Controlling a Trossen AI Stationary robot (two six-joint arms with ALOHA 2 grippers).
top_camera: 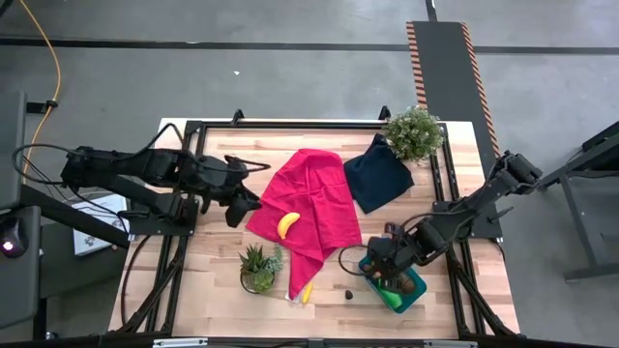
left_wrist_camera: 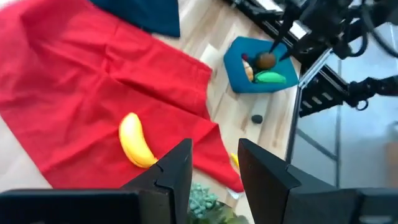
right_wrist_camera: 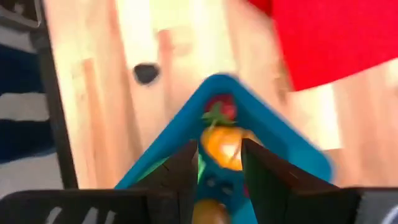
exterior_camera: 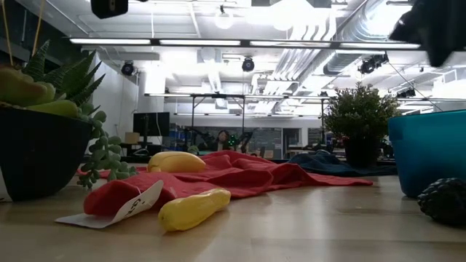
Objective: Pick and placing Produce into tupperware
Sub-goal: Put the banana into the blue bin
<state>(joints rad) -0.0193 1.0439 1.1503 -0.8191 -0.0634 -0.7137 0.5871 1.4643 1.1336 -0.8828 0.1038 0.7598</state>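
I have the wooden bench (top_camera: 213, 290) below me, with a big red cloth (top_camera: 314, 208) spread across its middle and a dark navy cloth (top_camera: 377, 174) just beyond it, toward the right arm's side. The teal tub (top_camera: 411, 293) sits near the front right corner, and through the right wrist camera I can see it already carries an orange piece (right_wrist_camera: 225, 144), a red piece and something green. My right end effector (right_wrist_camera: 219, 163) hangs directly over that tub, its fingers set narrow with nothing clamped between them as far as I can see. My left end effector (left_wrist_camera: 214, 171) hovers off the left edge of the red cloth, fingers likewise at a narrow gap and empty. One banana (top_camera: 287, 224) lies on the red cloth, and I judge this the next piece to fetch: it lies just toward the bench's middle from the left end effector, which is clearly the nearer of the two, and its long axis runs roughly front to back, tilted slightly. A yellow squash (top_camera: 307, 292) rests on the bare wood at the cloth's front tip, about midway between the arms. A small dark piece (top_camera: 348, 292) sits just beside the tub, apart from it.
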